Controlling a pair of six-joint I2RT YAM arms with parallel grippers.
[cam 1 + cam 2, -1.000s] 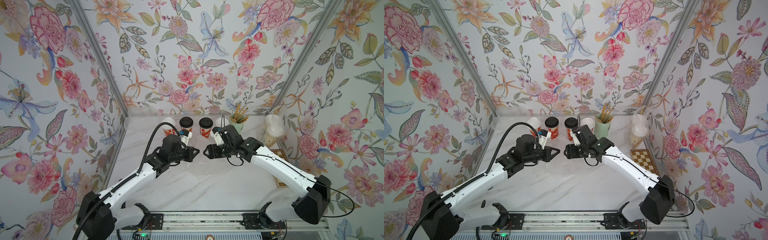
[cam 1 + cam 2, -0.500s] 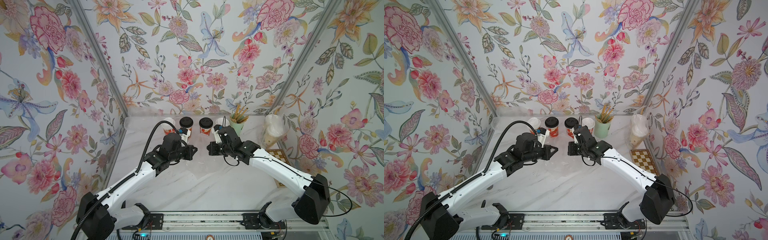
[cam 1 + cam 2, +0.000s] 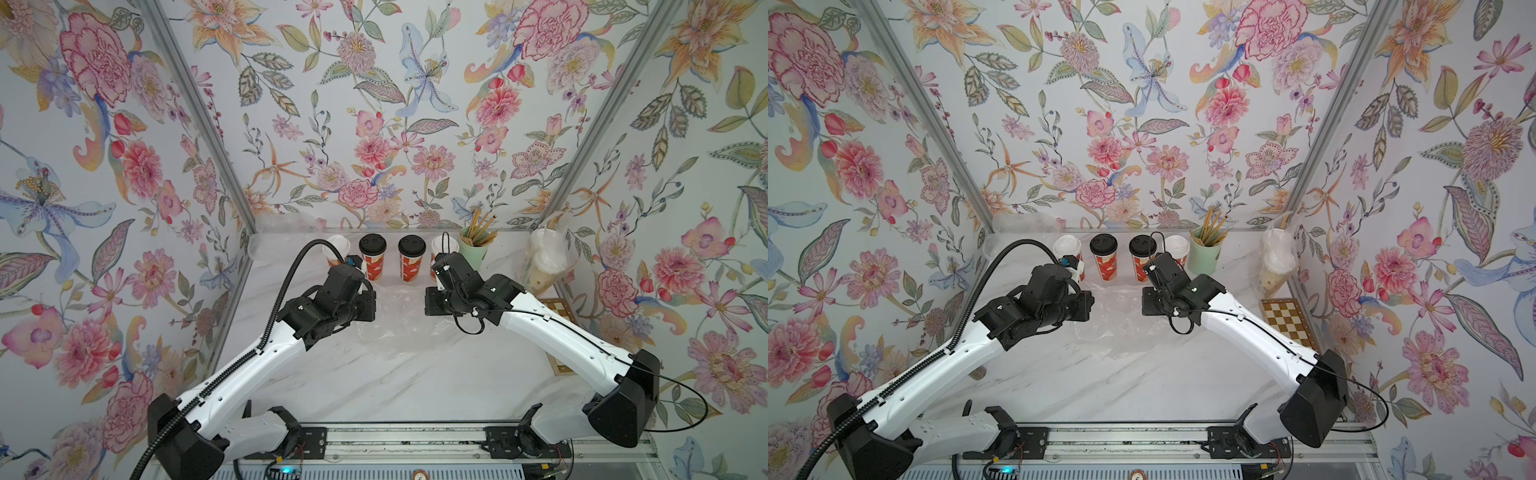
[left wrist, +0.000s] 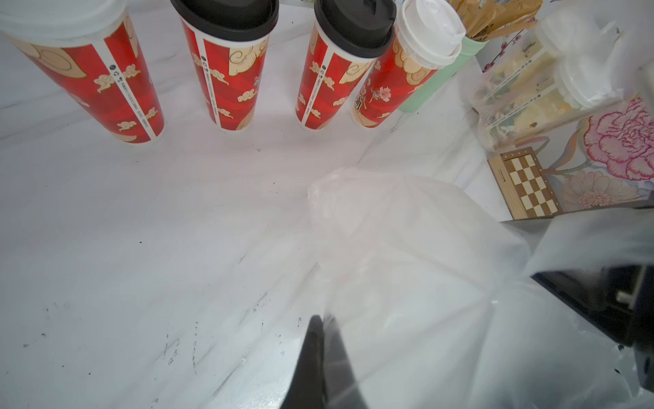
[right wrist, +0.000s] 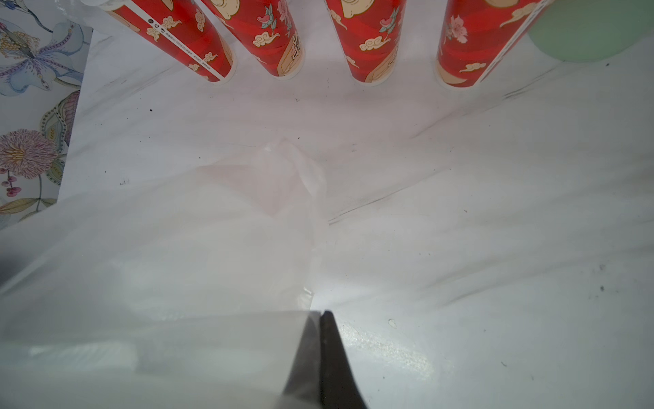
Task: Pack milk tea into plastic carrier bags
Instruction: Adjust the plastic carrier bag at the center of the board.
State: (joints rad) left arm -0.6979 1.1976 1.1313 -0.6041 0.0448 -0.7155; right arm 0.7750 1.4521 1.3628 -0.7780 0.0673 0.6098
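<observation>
Two grippers, jaws pressed together: left gripper (image 4: pixel 320 320) and right gripper (image 5: pixel 321 315) each pinch an edge of one carrier bag (image 3: pixel 399 318), held up crinkled above the marble table (image 3: pixel 374 382) between them. One chessboard (image 3: pixel 1287 322) lies at 3 o'clock. Farther, at 12 o'clock, four red cups (image 3: pixel 372 262) stand in a row clear of that bag: two white-lidded outside, two black-lidded inside. One mint cup (image 3: pixel 473 252) of straws (image 3: pixel 480 227), 1 o'clock. Two clear cups (image 3: pixel 542 276) inside a second bag (image 3: pixel 559 253), 2 o'clock.

The left gripper (image 4: pixel 320 320) and right gripper (image 5: pixel 322 315) face each other, jaws pressed together; left arm (image 3: pixel 249 365), right arm (image 3: pixel 557 332) angle inward.
</observation>
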